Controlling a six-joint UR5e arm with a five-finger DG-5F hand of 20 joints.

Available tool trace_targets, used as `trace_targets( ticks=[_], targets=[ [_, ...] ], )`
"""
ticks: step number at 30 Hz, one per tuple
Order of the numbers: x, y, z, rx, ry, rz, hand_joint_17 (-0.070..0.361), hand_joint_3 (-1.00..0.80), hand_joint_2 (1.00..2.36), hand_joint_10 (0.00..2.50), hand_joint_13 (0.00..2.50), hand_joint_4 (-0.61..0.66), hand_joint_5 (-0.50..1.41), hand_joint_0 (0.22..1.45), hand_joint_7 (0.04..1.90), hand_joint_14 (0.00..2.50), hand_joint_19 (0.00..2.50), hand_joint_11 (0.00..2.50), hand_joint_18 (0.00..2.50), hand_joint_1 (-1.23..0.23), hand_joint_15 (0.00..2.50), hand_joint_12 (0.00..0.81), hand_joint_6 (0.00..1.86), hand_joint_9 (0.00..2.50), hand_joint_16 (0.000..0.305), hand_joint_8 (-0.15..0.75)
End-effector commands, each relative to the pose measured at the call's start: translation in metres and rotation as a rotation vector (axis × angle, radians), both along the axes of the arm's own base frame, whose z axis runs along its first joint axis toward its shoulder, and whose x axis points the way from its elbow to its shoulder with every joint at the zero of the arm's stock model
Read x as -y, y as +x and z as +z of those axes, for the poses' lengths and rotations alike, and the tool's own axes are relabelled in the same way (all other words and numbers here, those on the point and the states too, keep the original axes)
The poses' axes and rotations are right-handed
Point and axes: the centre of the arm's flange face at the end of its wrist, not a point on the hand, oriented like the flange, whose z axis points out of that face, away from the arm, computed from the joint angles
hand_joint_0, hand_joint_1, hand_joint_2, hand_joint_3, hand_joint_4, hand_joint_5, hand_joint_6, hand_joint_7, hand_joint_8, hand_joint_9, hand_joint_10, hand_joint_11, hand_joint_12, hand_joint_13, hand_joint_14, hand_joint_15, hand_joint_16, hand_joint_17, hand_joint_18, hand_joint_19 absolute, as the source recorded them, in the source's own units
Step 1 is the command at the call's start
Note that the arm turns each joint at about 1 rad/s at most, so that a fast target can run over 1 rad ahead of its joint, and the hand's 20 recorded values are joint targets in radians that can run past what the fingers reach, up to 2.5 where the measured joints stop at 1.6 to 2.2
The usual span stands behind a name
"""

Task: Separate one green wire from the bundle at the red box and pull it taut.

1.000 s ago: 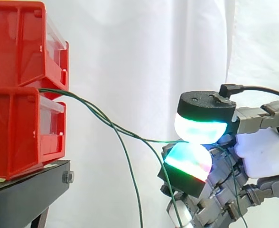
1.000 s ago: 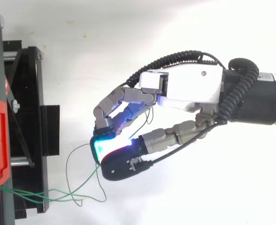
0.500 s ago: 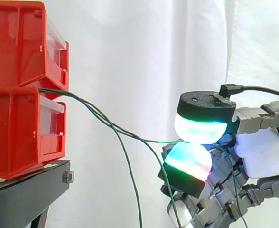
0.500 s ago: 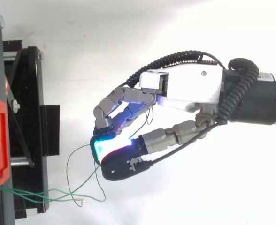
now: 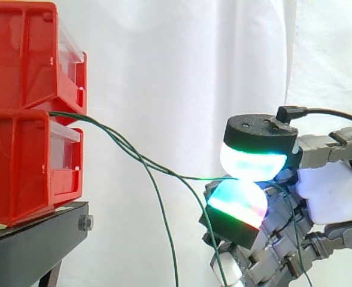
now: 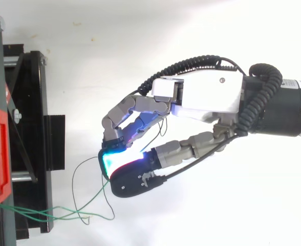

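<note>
Where the two red boxes sit one on top of the other on the black stand, a bundle of thin green wires comes out of the gap between them. The boxes are at the left, in front of the white curtain. The hand is off to the right, well apart from the boxes and a bit lower than the gap. Two of its glowing fingertips are pressed together, one on top and one below, and they pinch one green wire between them. The other fingers are curled in under the hand. The pinched wire runs from the boxes down and across to the fingertips. It has a soft bend in it and is not a straight line. Near the boxes it lies close beside the other wires. Further along, the other wires leave it and drop toward the bottom of the side view. Past the pinch, a green wire hangs down along the hand. From above, the wires leave the red box at the lower left and run to the right, and one thin loop rises up to the glowing fingertips
</note>
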Motion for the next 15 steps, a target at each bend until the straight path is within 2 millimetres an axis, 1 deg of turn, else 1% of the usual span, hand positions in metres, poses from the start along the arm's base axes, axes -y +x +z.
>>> trace_targets(
  ticks=[1, 15],
  targets=[
    [0.0000, 0.0000, 0.0000, 0.000, -0.001, 0.000, 0.123, -0.04, 1.02, 0.01, 0.72, 0.03, -0.13, 0.61, 1.13, 0.01, 0.36, 0.38, 0.69, -0.75, 0.36, 0.400, 0.90, 0.82, 0.055, 0.308],
    [0.0000, 0.0000, 0.0000, 0.000, -0.001, 0.000, 0.124, -0.02, 1.02, 0.01, 0.72, 0.02, -0.13, 0.60, 1.13, 0.01, 0.35, 0.40, 0.69, -0.75, 0.35, 0.401, 0.90, 0.82, 0.055, 0.307]
  ],
)
